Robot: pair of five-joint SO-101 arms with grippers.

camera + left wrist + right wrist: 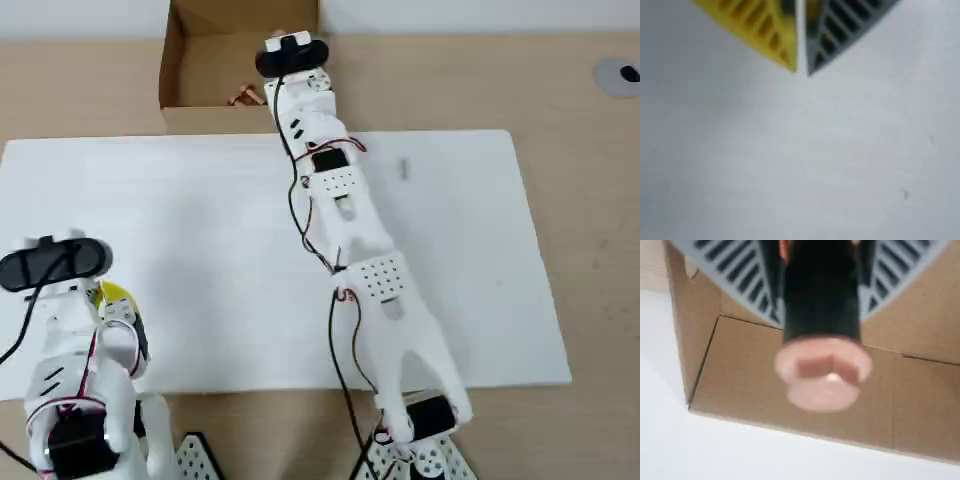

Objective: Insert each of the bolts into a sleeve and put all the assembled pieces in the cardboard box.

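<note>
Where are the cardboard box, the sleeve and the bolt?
cardboard box [172, 62]: high view, left wall.
sleeve [822, 295]: right wrist view, black body.
bolt [823, 373]: right wrist view, hexagonal head.

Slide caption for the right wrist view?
Right end effector holds black sleeve with bolt inserted, at cardboard box.

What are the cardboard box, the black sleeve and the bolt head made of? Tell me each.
The cardboard box looks like brown matte paperboard, with folded flap seams. The sleeve is black, smooth and dull, probably plastic or rubber. The bolt head is pinkish-copper, hexagonal and softly glossy; whether it is metal or plastic I cannot tell.
</note>
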